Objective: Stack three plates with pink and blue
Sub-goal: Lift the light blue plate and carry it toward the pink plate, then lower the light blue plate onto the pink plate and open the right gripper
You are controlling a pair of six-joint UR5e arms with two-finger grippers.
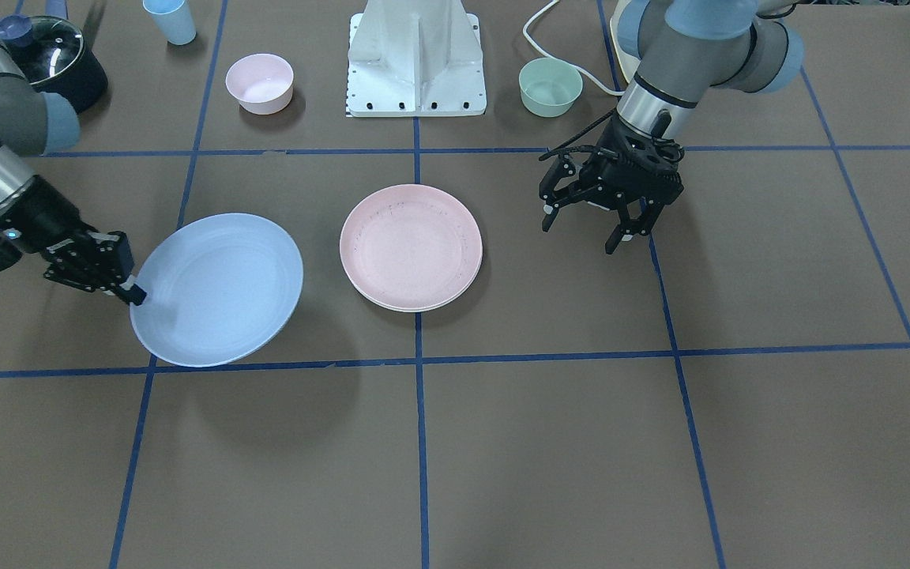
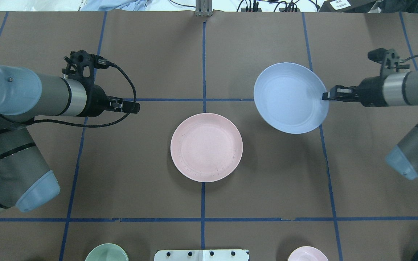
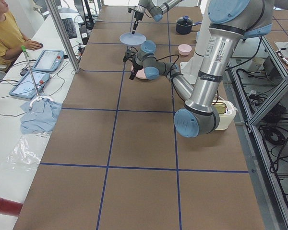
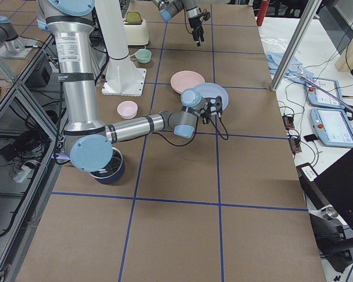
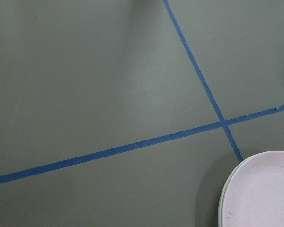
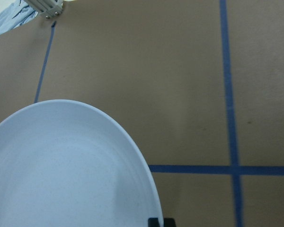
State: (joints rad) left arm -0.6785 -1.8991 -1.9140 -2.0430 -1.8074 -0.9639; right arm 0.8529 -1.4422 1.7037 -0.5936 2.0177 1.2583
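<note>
The pale pink plate (image 1: 411, 245) lies at the table's middle, on top of the cream-white plate, of which only a thin rim (image 1: 417, 309) shows under it. The pink plate also shows in the overhead view (image 2: 206, 146) and in the left wrist view (image 5: 262, 194). My right gripper (image 1: 129, 291) is shut on the rim of the pale blue plate (image 1: 218, 288). It holds that plate tilted above the table, to the robot's right of the stack (image 2: 290, 98). My left gripper (image 1: 581, 231) hangs open and empty on the other side of the stack, above the table.
A small pink bowl (image 1: 259, 82), a mint-green bowl (image 1: 550, 87), a blue cup (image 1: 170, 20) and a dark lidded pot (image 1: 60, 59) stand along the robot's side, around the white base mount (image 1: 417, 63). Blue tape lines grid the brown table.
</note>
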